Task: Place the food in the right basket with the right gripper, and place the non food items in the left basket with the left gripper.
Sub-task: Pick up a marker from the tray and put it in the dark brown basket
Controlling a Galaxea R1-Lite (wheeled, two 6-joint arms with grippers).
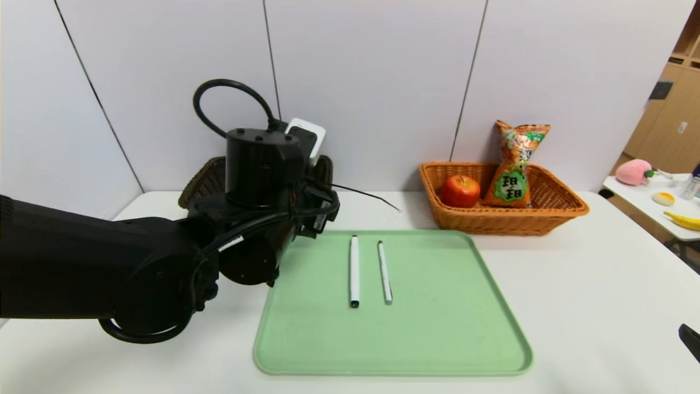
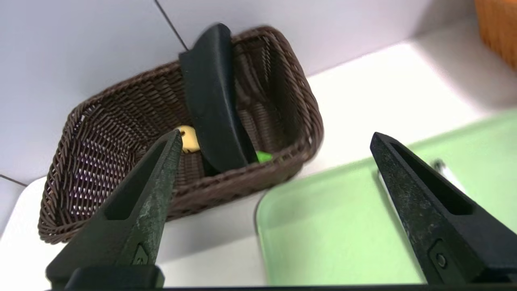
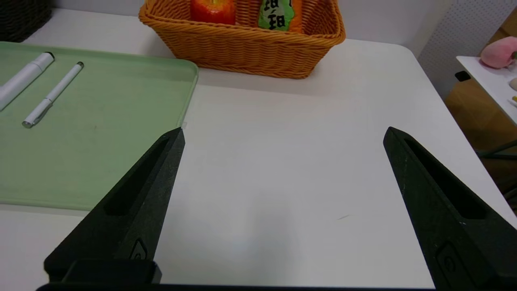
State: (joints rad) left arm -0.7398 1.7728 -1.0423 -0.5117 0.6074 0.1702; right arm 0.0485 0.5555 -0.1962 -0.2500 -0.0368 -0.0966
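I have the left end effector [image 2: 274, 173] raised above the desk [image 1: 590, 306] between the dark basket [image 2: 101, 161] and the far-left corner of the green tray [image 1: 437, 328]; its fingers are spread wide and grip nothing. My left arm blocks most of that basket from the head camera. From the left wrist I see a black curved object [image 2: 212, 101] leaning upright inside the dark basket, its long axis running from the basket floor up past the rim, with a small yellow thing [image 2: 189, 138] and a bit of green [image 2: 264, 156] beside its base; I cannot tell what those are.

Two white pens lie on the tray, side by side but apart, long axes running roughly from the near edge to the far edge. The thicker pen [image 1: 354, 271] has its dark end toward me; the thinner pen [image 1: 384, 272] lies just right of it.

The orange basket [image 1: 563, 205] at far right holds a red apple [image 1: 460, 191] and an upright snack bag [image 1: 514, 167].

The right end effector [image 3: 282, 210] hangs over bare desk right of the tray, fingers spread and holding nothing.
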